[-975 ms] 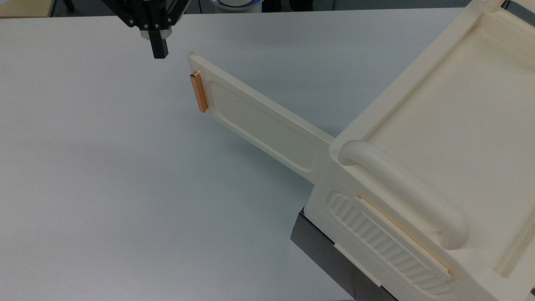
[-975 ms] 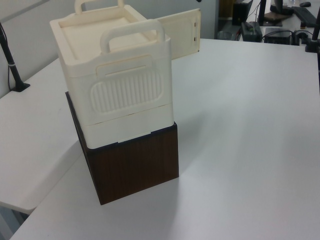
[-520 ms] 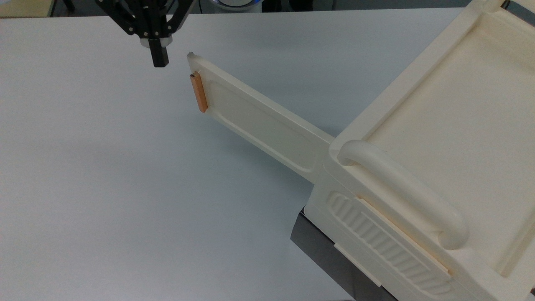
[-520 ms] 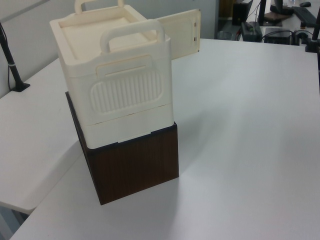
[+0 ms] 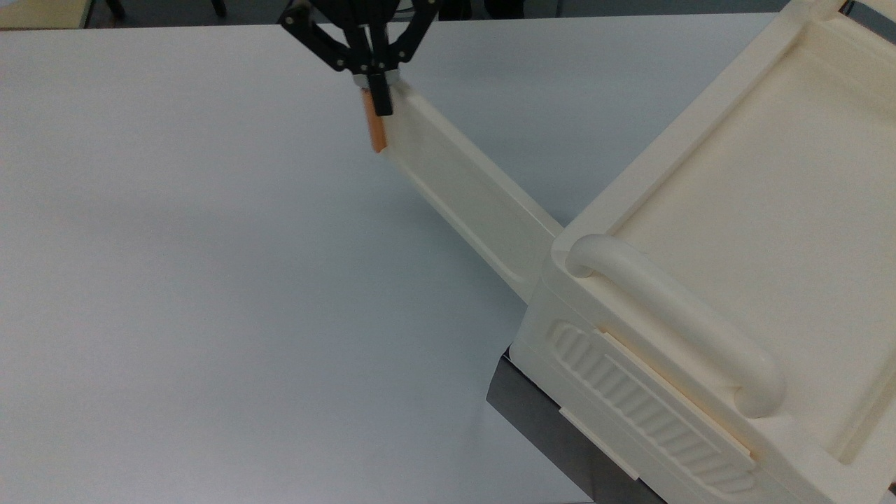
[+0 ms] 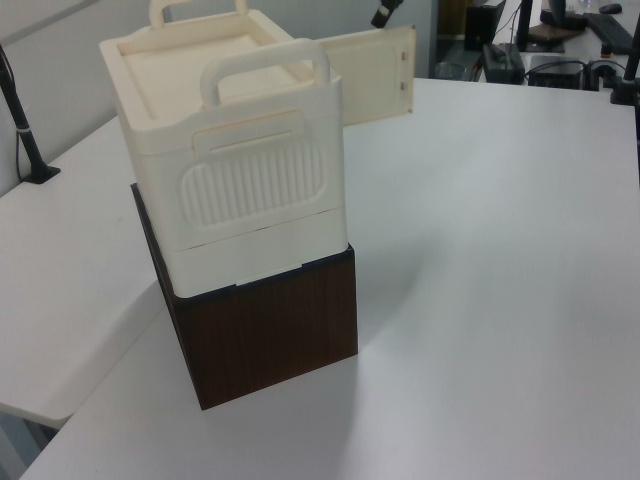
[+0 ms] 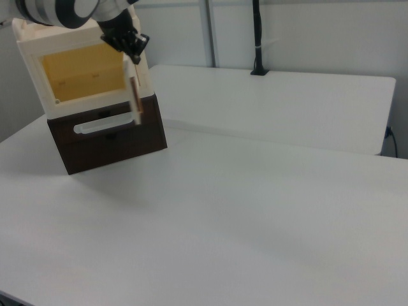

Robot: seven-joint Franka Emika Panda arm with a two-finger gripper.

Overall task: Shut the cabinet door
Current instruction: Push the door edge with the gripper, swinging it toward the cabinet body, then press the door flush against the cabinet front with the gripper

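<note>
We find the cabinet door (image 5: 470, 197) swung wide open from the cabinet (image 5: 735, 280), which stands on a dark brown box (image 6: 270, 330) on the white tabletop (image 5: 210, 280). The hand (image 5: 381, 105) is at the door's free end, against the copper-orange strip (image 5: 375, 131). It is clenched, holding nothing.

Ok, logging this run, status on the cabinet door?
Gripper at the cabinet door's free edge, by the copper strip. Door wide open. The cabinet opening unobstructed.
</note>
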